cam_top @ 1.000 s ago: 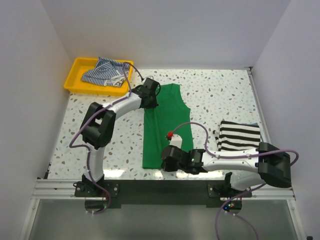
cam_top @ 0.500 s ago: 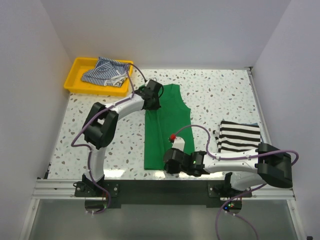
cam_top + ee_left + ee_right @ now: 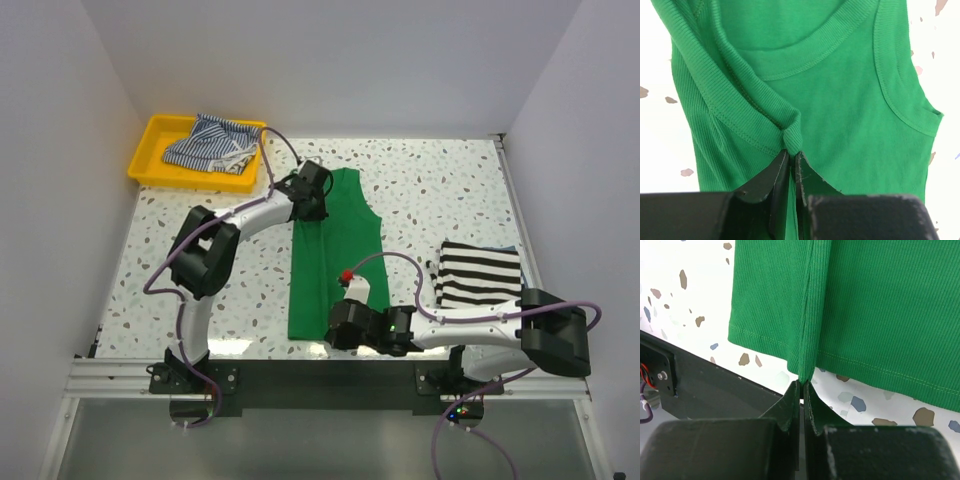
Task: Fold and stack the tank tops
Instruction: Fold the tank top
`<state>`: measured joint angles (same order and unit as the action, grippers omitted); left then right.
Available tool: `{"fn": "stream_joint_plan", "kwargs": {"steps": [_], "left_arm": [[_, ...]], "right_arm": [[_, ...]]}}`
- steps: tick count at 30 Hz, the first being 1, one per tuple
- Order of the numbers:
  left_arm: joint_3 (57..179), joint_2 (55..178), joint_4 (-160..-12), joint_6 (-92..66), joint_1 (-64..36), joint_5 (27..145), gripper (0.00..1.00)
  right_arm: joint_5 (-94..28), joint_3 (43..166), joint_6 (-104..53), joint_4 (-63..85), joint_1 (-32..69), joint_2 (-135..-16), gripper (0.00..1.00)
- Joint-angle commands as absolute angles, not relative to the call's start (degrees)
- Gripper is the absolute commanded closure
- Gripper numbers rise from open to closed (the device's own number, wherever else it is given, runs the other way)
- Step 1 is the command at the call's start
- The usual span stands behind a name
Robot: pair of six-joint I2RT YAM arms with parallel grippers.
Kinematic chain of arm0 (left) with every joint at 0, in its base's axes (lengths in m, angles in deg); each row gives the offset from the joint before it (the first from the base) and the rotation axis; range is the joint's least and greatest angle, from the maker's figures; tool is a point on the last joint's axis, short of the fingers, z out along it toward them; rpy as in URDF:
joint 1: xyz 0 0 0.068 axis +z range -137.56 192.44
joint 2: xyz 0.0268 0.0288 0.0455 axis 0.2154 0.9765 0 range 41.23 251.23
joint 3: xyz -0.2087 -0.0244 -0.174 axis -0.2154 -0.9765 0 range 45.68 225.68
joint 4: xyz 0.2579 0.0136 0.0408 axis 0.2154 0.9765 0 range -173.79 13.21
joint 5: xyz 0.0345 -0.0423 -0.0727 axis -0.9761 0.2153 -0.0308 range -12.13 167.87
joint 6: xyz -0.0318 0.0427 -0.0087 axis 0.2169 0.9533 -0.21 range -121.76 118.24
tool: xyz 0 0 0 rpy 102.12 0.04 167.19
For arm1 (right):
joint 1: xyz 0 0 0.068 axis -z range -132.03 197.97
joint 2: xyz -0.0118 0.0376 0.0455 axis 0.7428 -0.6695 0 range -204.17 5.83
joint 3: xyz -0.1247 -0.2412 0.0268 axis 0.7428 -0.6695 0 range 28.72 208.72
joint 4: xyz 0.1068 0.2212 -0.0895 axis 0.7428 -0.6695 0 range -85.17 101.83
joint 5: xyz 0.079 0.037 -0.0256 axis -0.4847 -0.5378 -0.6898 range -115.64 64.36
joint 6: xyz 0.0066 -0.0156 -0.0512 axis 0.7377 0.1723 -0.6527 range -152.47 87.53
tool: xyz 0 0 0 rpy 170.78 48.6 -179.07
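The green tank top (image 3: 340,240) lies lengthwise in the middle of the table, its left side folded over itself. My left gripper (image 3: 316,205) is at the top's far left shoulder. The left wrist view shows the gripper (image 3: 791,152) pinching a bunched strap fold of the green top (image 3: 840,100), jaws nearly together. My right gripper (image 3: 328,334) is at the near hem, shut (image 3: 802,382) on a fold of the green hem (image 3: 865,300). The black-and-white striped tank top (image 3: 480,272) lies folded at the right. The blue-and-white striped tank top (image 3: 210,142) is crumpled in the tray.
A yellow tray (image 3: 148,165) stands at the back left corner. The table's near edge and black frame rail (image 3: 700,390) run just below the right gripper. White walls close in the table on the left, back and right.
The left gripper has carried the green top's left edge a little to the right, narrowing the fold. The left jaws have eased slightly but the strap is still between them.
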<state>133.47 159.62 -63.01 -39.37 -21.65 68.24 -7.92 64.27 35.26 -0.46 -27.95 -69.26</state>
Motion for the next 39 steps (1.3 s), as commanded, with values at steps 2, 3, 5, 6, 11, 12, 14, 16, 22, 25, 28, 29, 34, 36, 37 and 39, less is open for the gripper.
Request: {"fn": "stream_joint_plan", "kwargs": {"steps": [2, 3, 5, 6, 11, 12, 14, 16, 22, 25, 28, 29, 34, 36, 37, 39], "left_arm": [[135.9, 160.7, -67.6, -37.9, -22.6, 68.9, 0.85], [135.9, 160.9, -67.6, -37.7, -22.7, 68.9, 0.83], [136.0, 161.5, -67.9, -37.6, -22.9, 69.4, 0.83], [136.1, 161.6, -67.8, -37.6, -22.9, 69.4, 0.82], [136.1, 162.3, -68.2, -37.4, -23.0, 69.7, 0.73], [136.1, 162.3, -68.4, -37.3, -23.0, 69.8, 0.68], [136.1, 161.6, -68.8, -36.8, -23.0, 69.6, 0.53], [135.9, 160.2, -70.0, -36.0, -22.9, 69.7, 0.41], [134.2, 153.3, -73.5, -35.3, -22.6, 69.9, 0.29], [132.5, 149.8, -71.9, -37.9, -22.2, 66.2, 0.27], [128.8, 147.2, -69.8, -41.8, -20.9, 63.1, 0.28], [127.6, 145.8, -69.8, -42.4, -20.5, 63.1, 0.32], [121.2, 145.9, -71.8, -43.0, -18.6, 67.0, 0.55], [119.3, 146.8, -74.1, -42.5, -17.9, 68.9, 0.67], [118.9, 147.7, -74.7, -42.0, -17.6, 70.2, 0.69], [118.7, 148.9, -75.5, -41.6, -17.3, 70.8, 0.74]], "right_arm": [[-6.3, 63.4, 37.4, 1.1, -29.0, -68.2, 1.00], [-6.3, 63.3, 37.8, 1.3, -29.1, -68.3, 1.00], [-6.1, 62.7, 38.2, 1.5, -29.3, -68.5, 1.00], [-6.0, 62.5, 38.6, 1.6, -29.2, -68.5, 1.00], [-5.7, 61.1, 39.5, 2.2, -29.5, -68.3, 1.00], [-5.5, 60.9, 39.7, 1.6, -29.5, -68.3, 0.96], [-5.0, 61.0, 39.8, 0.4, -29.5, -67.1, 0.76], [-3.2, 61.1, 39.5, -2.3, -29.5, -65.6, 0.57], [2.5, 64.3, 37.9, -13.0, -29.5, -56.1, 0.53], [5.6, 67.6, 34.5, -15.8, -29.2, -56.6, 0.54], [6.3, 72.4, 29.7, -15.9, -28.8, -62.0, 0.55], [5.7, 73.3, 26.8, -15.2, -28.0, -63.6, 0.56], [-0.2, 77.7, 20.4, -9.4, -24.3, -73.9, 0.60], [-1.4, 79.1, 18.4, -7.8, -23.9, -78.2, 0.60], [-1.5, 79.5, 17.8, -7.2, -23.7, -79.2, 0.61], [-1.6, 81.1, 16.6, -6.6, -23.6, -82.8, 0.61]]}}
